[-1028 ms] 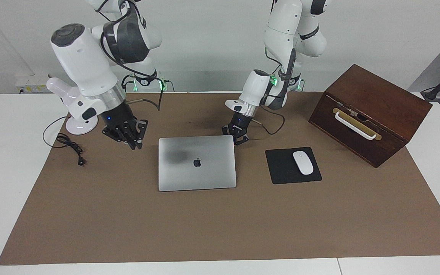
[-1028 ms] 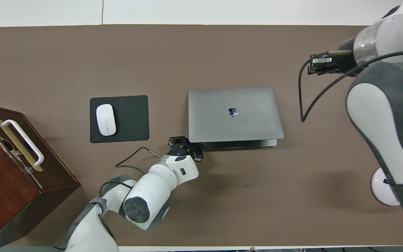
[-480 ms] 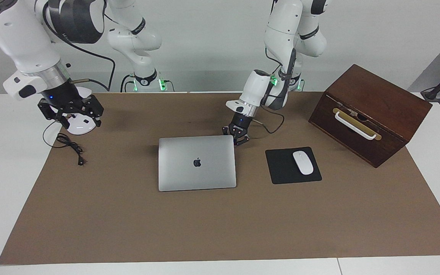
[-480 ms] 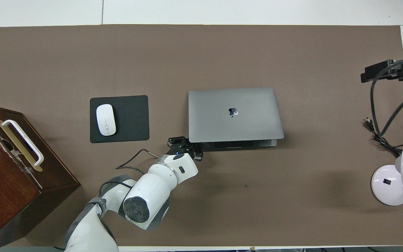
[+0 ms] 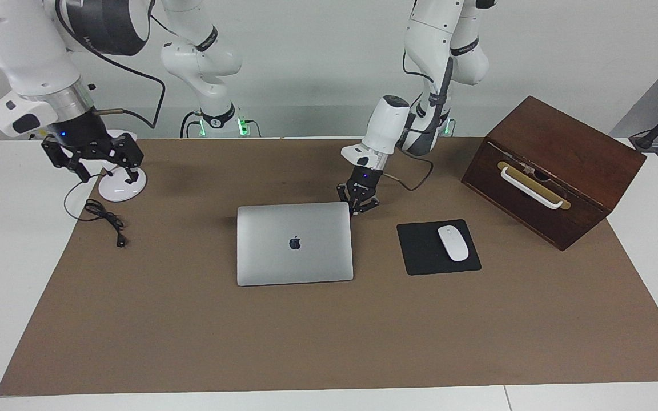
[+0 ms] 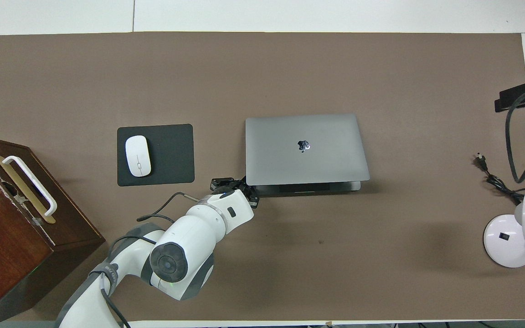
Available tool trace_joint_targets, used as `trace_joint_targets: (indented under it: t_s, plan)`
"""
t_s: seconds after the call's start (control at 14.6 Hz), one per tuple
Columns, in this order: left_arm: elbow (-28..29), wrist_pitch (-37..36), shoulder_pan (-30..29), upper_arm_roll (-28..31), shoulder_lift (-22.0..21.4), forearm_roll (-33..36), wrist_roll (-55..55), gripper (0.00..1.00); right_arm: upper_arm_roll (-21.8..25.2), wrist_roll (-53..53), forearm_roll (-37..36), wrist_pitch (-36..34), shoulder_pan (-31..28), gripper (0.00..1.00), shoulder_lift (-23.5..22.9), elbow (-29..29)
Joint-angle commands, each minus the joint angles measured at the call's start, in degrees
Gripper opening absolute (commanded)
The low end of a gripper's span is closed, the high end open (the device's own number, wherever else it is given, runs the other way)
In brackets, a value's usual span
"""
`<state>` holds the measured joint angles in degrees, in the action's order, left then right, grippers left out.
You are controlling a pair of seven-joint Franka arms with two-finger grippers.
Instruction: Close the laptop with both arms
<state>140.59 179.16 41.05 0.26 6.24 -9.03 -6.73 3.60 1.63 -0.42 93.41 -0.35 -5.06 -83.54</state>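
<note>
The silver-grey laptop [image 5: 295, 242] lies in the middle of the brown mat with its lid down and the apple logo up. In the overhead view the laptop [image 6: 306, 148] shows a thin strip of its base under the lid's edge nearest the robots. My left gripper [image 5: 359, 206] is open, low beside the laptop's corner nearest the robots, toward the left arm's end; it also shows in the overhead view [image 6: 233, 186]. My right gripper [image 5: 92, 157] is open and empty, raised high over the table, well away from the laptop.
A black mouse pad [image 5: 420, 251] with a white mouse [image 5: 453, 242] lies beside the laptop toward the left arm's end. A brown wooden box [image 5: 554, 168] stands past it. A white lamp [image 6: 511, 241] and a black cable [image 5: 103, 220] lie at the right arm's end.
My right gripper has swung away from the laptop toward its end of the table and risen. My left gripper has shifted slightly by the laptop's corner. The laptop has not moved.
</note>
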Motion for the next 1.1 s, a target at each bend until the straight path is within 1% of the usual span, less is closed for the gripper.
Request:
trace_joint_targets:
  t_s: [0.0, 0.14, 0.27, 0.41, 0.69, 0.82, 0.89, 1.03]
  plan:
    - [1.1, -8.6, -1.0, -0.1, -5.8, -1.0, 0.6, 0.0, -0.6, -2.5, -0.3, -1.0, -0.3, 1.0, 0.7, 0.8]
    - [1.0, -15.7, -1.1, 0.3, -9.1, -1.0, 0.9, 0.0, -0.8, -2.8, -0.3, -1.4, -0.1, 1.0, 1.8, 0.7]
    - [0.5, -21.3, -2.2, 0.4, -11.7, -1.0, 0.9, 0.0, -0.9, -3.9, 0.1, -1.5, 0.1, 1.0, 2.7, 0.4]
    - [0.2, -26.3, -2.5, 0.6, -14.0, -1.0, 0.8, 0.0, -0.9, -5.0, 2.6, -1.5, 0.1, 1.0, 3.3, 0.3]
    - [-1.1, -38.2, -7.3, 0.7, -20.5, 0.4, 0.9, 0.0, -1.1, -5.9, 2.9, -1.9, 0.8, 1.0, 4.0, 0.2]
    - [-3.5, -45.5, -10.7, 0.6, -23.4, 4.5, 0.9, 0.0, -1.1, -5.8, 2.7, -2.3, 1.6, 1.0, 4.4, -0.4]
    - [-5.3, -49.8, -12.0, 0.6, -24.0, 5.2, 0.8, 0.0, -1.1, -5.6, 2.7, -2.0, 1.8, 1.0, 5.2, -1.8]
    - [-8.9, -55.3, -15.0, 0.6, -24.1, 5.7, 1.0, 0.0, -1.1, -5.2, 2.7, -1.0, 1.9, 1.0, 6.1, -4.2]
